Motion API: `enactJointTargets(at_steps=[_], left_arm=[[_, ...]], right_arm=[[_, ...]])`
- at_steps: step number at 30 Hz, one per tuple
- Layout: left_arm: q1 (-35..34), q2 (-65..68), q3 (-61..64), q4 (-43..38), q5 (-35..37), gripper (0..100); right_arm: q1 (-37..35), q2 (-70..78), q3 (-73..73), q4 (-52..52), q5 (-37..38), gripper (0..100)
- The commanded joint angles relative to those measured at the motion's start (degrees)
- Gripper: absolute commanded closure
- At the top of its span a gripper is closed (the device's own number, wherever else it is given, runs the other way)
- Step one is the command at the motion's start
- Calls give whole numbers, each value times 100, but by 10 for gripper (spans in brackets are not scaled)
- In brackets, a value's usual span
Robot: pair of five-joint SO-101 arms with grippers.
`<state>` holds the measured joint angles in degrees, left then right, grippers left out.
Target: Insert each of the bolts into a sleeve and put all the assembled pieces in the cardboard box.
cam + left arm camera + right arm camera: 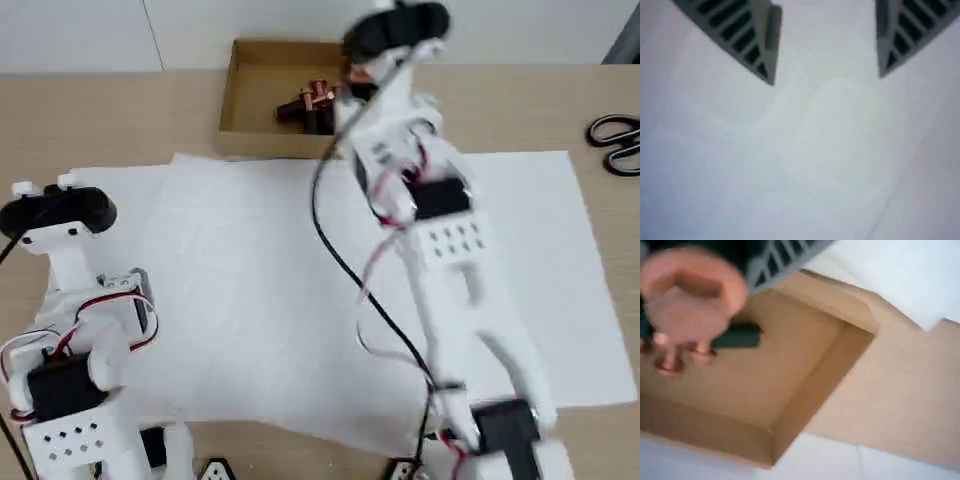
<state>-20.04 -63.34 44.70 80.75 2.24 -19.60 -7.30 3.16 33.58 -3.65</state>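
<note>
One cardboard box (255, 100), one white sheet (250, 280) — one pair of scissors (617, 140).

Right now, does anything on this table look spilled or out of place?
Nothing looks spilled: the copper-and-black pieces lie together inside the cardboard box. Only the scissors, on the table beside the white sheet, seem unrelated.
</note>
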Motion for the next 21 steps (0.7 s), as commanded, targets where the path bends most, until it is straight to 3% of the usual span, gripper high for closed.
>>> enactJointTargets(at_steps=[1,9,21], left_arm=[[-26,-35,-13,9,-26,872],[-26,-35,-13,9,-26,872],[-26,-35,-13,9,-26,872]], right_arm=[[-303,787,-1029,-541,35,995],[-426,2756,-2066,-2009,62,995],[-356,4769,-3938,-2097,62,995]])
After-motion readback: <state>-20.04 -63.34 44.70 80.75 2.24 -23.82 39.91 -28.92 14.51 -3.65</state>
